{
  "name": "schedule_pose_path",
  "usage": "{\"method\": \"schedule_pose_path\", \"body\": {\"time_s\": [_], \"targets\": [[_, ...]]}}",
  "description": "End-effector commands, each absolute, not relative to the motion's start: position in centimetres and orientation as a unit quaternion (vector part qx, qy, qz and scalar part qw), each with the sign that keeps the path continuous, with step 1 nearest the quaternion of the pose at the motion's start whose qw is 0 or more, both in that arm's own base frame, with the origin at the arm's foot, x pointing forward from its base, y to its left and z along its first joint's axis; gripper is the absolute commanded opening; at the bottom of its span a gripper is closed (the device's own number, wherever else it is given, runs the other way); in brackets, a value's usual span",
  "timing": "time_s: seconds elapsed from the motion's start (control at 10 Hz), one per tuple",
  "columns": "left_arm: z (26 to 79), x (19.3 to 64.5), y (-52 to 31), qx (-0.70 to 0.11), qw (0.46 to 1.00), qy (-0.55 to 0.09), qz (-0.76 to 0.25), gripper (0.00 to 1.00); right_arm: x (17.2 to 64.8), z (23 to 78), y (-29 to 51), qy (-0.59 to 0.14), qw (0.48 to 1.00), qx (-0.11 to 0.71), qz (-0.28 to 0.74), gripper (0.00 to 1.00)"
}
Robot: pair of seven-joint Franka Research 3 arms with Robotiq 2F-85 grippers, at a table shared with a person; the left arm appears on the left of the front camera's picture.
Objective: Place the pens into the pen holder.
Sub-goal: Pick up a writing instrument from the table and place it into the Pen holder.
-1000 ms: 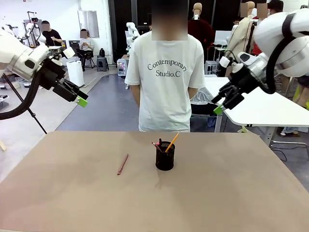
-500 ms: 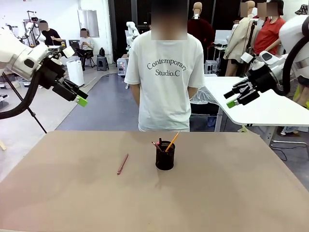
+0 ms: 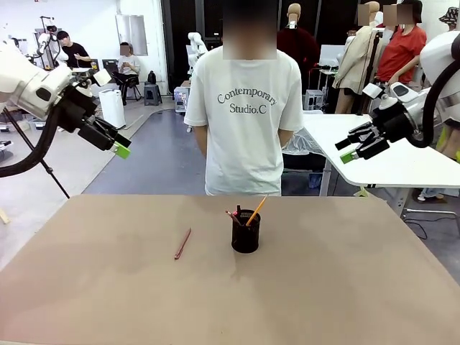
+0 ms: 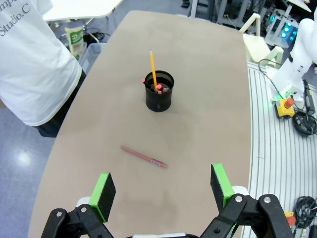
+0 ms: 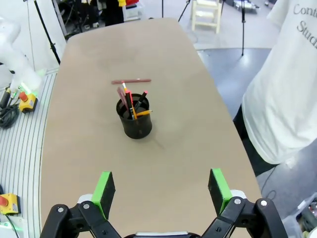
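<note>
The black mesh pen holder [image 3: 246, 235] stands near the table's middle, with an orange-yellow pencil [image 3: 255, 211] and other red-tipped pens leaning in it. A reddish-brown pen [image 3: 182, 244] lies flat on the table to its left. My left gripper [image 3: 119, 147] hangs open high over the far left edge. My right gripper [image 3: 348, 153] is open too, high beyond the far right. The left wrist view looks down past my open left gripper [image 4: 162, 182] at the loose pen [image 4: 143, 156] and the holder [image 4: 159, 92]. Well ahead of my right gripper [image 5: 161, 191], in its wrist view, are the holder [image 5: 134, 120] and the pen [image 5: 131, 80].
A person in a white T-shirt [image 3: 248, 115] stands at the far edge of the brown table [image 3: 345, 287], arms behind the back. A white table [image 3: 402, 162] stands beyond the far right corner, under my right gripper.
My right arm has drawn back to the right, away from the table's middle, gripper still open. The left arm, the pens and the holder have not moved.
</note>
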State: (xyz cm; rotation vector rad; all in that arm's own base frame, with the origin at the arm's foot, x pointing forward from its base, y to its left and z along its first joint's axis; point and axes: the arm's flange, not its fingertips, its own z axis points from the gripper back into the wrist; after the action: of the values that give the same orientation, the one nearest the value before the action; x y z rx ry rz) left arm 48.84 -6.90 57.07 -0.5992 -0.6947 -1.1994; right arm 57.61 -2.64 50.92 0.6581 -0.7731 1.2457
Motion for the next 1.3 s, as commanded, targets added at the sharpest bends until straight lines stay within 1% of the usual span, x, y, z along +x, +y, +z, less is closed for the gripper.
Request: {"method": "schedule_pose_path", "body": {"time_s": [0.0,1.2], "targets": [[57.23,48.92,-6.89,-0.270,0.728,-0.315,-0.546,1.00,57.36,51.10,-2.34,-0.345,0.701,0.288,0.554,1.00],[57.07,48.84,-6.90,-0.272,0.728,-0.315,-0.544,1.00,57.36,51.10,-2.34,-0.345,0.701,0.288,0.554,1.00]]}}
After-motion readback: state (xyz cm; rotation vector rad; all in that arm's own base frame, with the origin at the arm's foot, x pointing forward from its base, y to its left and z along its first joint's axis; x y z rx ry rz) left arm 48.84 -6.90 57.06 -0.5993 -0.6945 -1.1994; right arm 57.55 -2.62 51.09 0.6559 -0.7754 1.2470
